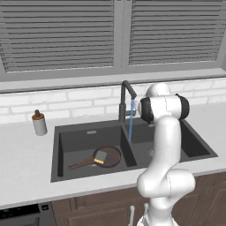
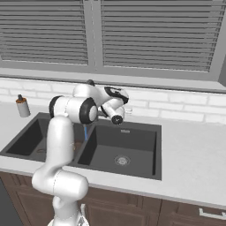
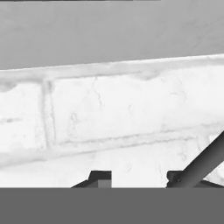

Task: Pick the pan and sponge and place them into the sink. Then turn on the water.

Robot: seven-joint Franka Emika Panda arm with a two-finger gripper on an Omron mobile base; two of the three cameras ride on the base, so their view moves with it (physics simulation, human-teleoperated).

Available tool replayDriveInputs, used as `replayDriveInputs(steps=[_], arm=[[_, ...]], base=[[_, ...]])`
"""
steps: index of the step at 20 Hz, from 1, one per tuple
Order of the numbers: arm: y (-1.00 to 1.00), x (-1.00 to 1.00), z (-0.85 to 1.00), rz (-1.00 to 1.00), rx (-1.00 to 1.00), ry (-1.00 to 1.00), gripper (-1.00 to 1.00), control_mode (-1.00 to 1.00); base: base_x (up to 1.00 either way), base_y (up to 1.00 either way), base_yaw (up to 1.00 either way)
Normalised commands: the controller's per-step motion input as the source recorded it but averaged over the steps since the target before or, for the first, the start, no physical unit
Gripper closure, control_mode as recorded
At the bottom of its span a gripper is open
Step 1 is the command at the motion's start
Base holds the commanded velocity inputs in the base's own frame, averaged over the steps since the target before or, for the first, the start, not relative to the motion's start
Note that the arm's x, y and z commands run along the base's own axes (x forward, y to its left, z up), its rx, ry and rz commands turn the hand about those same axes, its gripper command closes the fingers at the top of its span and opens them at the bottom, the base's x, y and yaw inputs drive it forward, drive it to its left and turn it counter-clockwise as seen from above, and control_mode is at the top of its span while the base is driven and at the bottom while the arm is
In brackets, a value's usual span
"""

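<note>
A wide dark grey double-basin sink sits in the pale counter under a shuttered window, seen from my left base camera. My white arm rises at 5 o'clock in that view and bends back toward the white brick wall.

In the left basin, at about 7 o'clock from the frame's centre, lies the round dark brown pan, its thin handle reaching toward 8 o'clock. The small sponge rests on the pan, at its 9 o'clock edge.

The dark gooseneck faucet stands behind the divider between the basins. A thin bright blue stream of water falls from its spout at about the divider.

My claw is up near the faucet, facing the brick wall; the pan and sponge lie well apart from it, down in the left basin. In my hand camera its two dark tips sit apart at 6 o'clock, nothing between them, and a dark bar crosses at 4 o'clock.

A small grey bottle stands on the counter at 9 o'clock from the sink.
</note>
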Motion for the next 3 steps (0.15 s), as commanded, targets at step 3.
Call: replayDriveInputs(steps=[3], arm=[[-1.0, -0.66, 0.05, 0.0, 0.33, -0.11, 1.0, -1.0]], base=[[0.0, 0.0, 0.0]])
